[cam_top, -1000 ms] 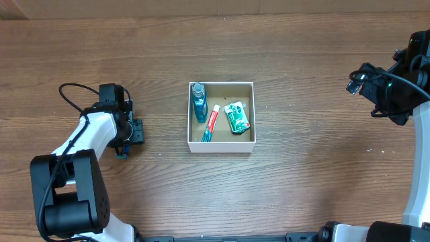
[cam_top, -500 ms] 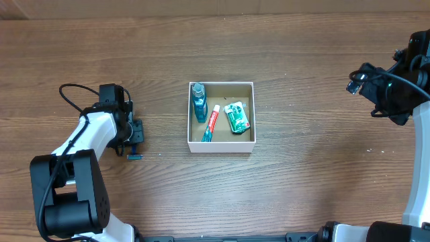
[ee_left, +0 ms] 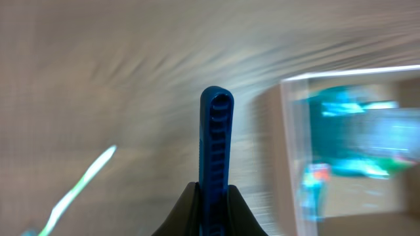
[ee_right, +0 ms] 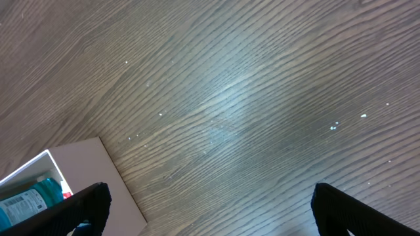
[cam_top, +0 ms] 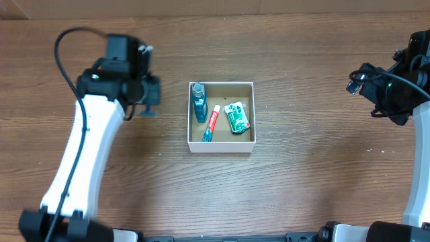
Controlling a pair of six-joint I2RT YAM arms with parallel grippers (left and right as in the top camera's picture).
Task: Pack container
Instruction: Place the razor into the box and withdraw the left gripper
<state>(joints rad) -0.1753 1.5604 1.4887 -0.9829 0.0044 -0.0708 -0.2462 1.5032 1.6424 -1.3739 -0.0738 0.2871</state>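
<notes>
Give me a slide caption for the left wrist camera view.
Left gripper clamps a blue ridged item beside the white container, image motion-blurred.

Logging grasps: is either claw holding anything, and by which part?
Left claw pinches a blue ribbed plastic stick by one end; right claw holds nothing.

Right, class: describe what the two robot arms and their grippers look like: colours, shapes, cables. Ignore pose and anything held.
The left arm has long white links with black joints, and a black cable loops above it. Its left gripper is black. The right arm is white lower down and black towards its black right gripper.
</notes>
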